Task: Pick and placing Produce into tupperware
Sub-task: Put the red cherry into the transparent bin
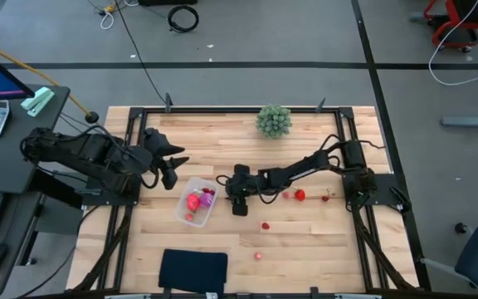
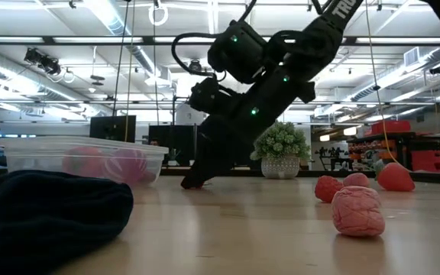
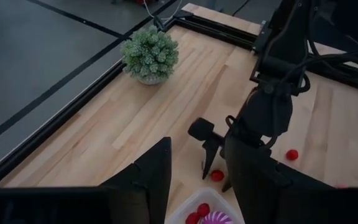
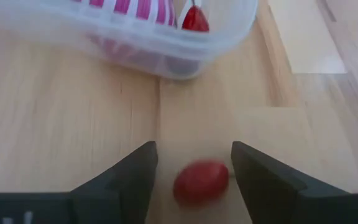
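Observation:
My right gripper (image 1: 239, 204) reaches across the table to the right end of the clear tub (image 1: 196, 202). It is open and low over the wood, tips near the board in the low view (image 2: 193, 182). Its fingers stand on either side of a small red berry (image 4: 201, 182) without touching it. The tub (image 4: 166, 43) sits flat on the table and holds a pink-red piece (image 1: 193, 201), a purple-white ball (image 1: 208, 196) and small red berries (image 3: 198, 213). My left gripper (image 1: 175, 166) waits open above the tub's far left side.
More red berries lie loose on the wood to the right (image 1: 299, 195) and near side (image 1: 265, 224), (image 1: 258, 256). A green bushy plant (image 1: 273, 120) stands by the far edge. A black pad (image 1: 192, 270) lies at the near edge. Pink pieces (image 2: 357, 210) show close in the low view.

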Controlling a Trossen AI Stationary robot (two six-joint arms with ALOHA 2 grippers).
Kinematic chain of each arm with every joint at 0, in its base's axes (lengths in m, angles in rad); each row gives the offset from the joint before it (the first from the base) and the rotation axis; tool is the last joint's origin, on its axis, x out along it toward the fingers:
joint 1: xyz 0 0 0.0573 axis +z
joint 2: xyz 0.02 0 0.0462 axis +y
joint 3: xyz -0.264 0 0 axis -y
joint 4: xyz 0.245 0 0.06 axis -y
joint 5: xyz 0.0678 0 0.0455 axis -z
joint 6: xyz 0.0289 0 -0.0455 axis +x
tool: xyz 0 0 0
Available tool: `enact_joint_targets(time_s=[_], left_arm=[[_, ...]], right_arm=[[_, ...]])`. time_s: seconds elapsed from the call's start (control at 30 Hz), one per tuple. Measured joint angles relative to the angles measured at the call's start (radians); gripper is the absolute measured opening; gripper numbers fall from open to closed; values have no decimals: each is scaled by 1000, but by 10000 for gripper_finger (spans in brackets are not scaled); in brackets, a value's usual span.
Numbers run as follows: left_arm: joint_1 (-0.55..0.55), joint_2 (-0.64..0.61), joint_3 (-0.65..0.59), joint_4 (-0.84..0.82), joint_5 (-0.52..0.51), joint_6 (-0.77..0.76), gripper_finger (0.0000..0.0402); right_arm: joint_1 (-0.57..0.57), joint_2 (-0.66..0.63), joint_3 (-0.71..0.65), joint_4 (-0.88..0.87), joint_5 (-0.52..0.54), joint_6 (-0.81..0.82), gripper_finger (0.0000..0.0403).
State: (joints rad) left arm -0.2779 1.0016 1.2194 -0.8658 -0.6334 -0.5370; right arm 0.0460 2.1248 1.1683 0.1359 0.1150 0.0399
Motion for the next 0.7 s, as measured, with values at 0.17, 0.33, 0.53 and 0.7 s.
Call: enact_joint_targets(time_s=[0.17, 0.33, 0.53, 0.7], left_arm=[[0, 0, 0, 0, 0, 0, 154], [0, 0, 0, 0, 0, 0, 151], [0, 0, 0, 0, 0, -1, 157], [0, 0, 0, 0, 0, -1, 153]], right_arm=[[1, 6, 0, 1, 23, 63, 204], [6, -12, -1, -15, 30, 125, 169], [15, -17, -2, -22, 34, 140, 120], [16, -30, 19, -34, 25, 140, 89]])
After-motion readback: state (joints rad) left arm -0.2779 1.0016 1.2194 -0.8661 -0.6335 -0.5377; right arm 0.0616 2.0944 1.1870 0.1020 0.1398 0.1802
